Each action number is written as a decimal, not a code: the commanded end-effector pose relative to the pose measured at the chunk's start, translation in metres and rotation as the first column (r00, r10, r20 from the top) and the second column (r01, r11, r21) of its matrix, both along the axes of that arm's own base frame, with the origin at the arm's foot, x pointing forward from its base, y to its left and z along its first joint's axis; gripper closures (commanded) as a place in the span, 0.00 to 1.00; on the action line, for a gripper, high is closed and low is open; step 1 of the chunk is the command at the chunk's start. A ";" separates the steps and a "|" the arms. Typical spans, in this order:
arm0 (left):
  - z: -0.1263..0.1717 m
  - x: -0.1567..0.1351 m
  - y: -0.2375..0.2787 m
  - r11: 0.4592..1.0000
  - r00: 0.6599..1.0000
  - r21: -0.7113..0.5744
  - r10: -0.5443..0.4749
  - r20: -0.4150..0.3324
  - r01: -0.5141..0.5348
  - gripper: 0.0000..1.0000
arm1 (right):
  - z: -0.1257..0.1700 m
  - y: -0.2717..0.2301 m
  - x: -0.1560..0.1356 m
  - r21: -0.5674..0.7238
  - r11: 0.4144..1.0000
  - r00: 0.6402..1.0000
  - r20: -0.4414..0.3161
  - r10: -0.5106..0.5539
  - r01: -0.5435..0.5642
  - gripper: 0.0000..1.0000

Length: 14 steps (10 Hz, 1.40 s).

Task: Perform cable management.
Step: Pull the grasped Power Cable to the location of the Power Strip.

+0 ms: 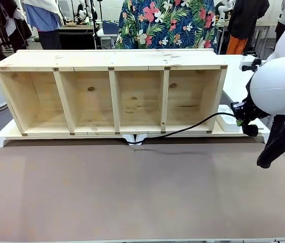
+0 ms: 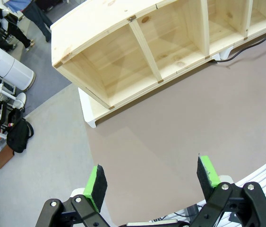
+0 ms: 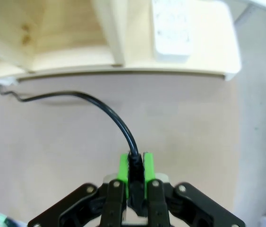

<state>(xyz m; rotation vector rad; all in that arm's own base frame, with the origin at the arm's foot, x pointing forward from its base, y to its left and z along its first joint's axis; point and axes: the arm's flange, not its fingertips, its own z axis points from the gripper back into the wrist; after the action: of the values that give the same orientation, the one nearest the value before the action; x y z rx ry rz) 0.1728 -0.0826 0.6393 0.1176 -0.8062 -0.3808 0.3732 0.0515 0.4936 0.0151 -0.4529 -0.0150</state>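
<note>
A thin black cable (image 1: 193,126) runs from under the wooden shelf's (image 1: 112,91) front edge, arching up to the right. My right gripper (image 1: 244,121) is shut on its plug end, held well above the table beside the shelf's right end. In the right wrist view the cable (image 3: 102,106) curves up from the shelf's base into my right gripper (image 3: 135,172), whose green pads (image 3: 123,170) clamp the black plug. My left gripper (image 2: 151,182) hangs open high above the brown table (image 2: 170,132), with nothing between its fingers. The cable (image 2: 236,51) also shows at the shelf's front.
A white power strip (image 1: 228,117) lies on the white base at the shelf's right end, close to my right gripper. A person in a floral shirt (image 1: 167,23) stands behind the shelf. The brown table surface (image 1: 132,192) stretches wide in front.
</note>
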 end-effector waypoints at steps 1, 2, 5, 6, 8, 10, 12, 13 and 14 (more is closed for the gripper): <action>0.001 0.002 0.000 1.000 1.000 -0.002 -0.006 0.008 0.006 0.00 | 0.012 -0.044 0.010 0.012 0.993 0.992 0.025 -0.122 0.122 0.85; 0.001 0.002 0.000 1.000 1.000 -0.002 -0.006 0.008 0.006 0.00 | 0.019 -0.057 0.015 0.019 0.989 0.989 0.028 -0.144 0.144 0.85; 0.001 0.002 0.000 1.000 1.000 -0.002 -0.006 0.008 0.006 0.00 | 0.034 -0.073 0.040 0.010 0.996 0.993 0.078 -0.092 0.092 0.85; 0.001 0.002 0.000 1.000 1.000 -0.002 -0.006 0.008 0.006 0.00 | 0.041 -0.078 0.052 -0.008 0.998 0.992 0.109 -0.064 0.066 0.85; 0.001 0.002 0.000 1.000 1.000 -0.002 -0.006 0.008 0.006 0.00 | 0.051 -0.083 0.080 -0.070 0.997 0.988 0.153 -0.026 0.037 0.85; 0.001 0.002 0.000 1.000 1.000 -0.002 -0.006 0.008 0.006 0.00 | 0.059 -0.084 0.105 -0.092 0.995 0.981 0.192 -0.015 0.033 0.85; 0.001 0.002 0.000 1.000 1.000 -0.002 -0.006 0.008 0.006 0.00 | 0.061 -0.083 0.124 -0.092 0.995 0.976 0.217 -0.016 0.037 0.85; 0.001 0.002 0.000 1.000 1.000 -0.002 -0.006 0.008 0.006 0.00 | 0.062 -0.078 0.134 -0.083 0.996 0.974 0.224 -0.022 0.042 0.85; 0.001 0.002 0.000 1.000 1.000 -0.002 -0.006 0.008 0.006 0.00 | 0.062 -0.072 0.144 -0.061 0.997 0.972 0.231 -0.033 0.048 0.85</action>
<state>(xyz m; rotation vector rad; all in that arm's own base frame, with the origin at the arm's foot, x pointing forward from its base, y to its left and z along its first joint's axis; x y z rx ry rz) 0.1727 -0.0826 0.6394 0.1177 -0.8064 -0.3808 0.5030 -0.0223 0.5515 -0.0526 -0.6466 -0.0167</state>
